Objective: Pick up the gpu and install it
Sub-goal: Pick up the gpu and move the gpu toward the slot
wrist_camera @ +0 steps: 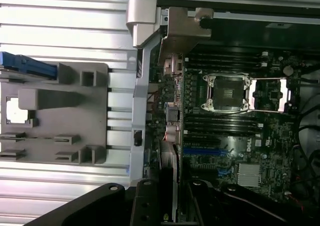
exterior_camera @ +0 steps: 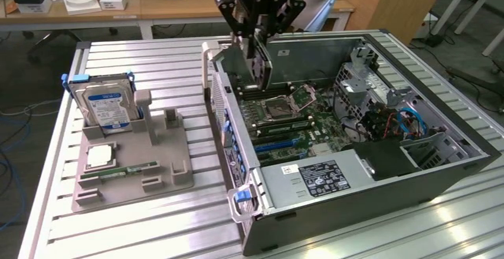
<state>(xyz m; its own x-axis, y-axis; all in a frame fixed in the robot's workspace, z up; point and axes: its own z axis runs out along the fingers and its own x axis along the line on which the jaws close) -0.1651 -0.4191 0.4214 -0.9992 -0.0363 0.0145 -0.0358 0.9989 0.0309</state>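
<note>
The gripper (exterior_camera: 257, 49) stands at 12 o'clock in the scene, fingers clamped on the gpu (exterior_camera: 261, 70). The card hangs on edge over the motherboard (exterior_camera: 303, 117) of the open computer case (exterior_camera: 370, 206). At 9 o'clock from the case, a grey parts tray (exterior_camera: 138, 179) carries an upright hard drive (exterior_camera: 110, 108). At 6 o'clock from the drive lie a processor chip (exterior_camera: 101, 154) and a RAM stick (exterior_camera: 130, 169).

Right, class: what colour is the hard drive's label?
The hard drive's label is blue and white, clearest in the exterior view.
</note>
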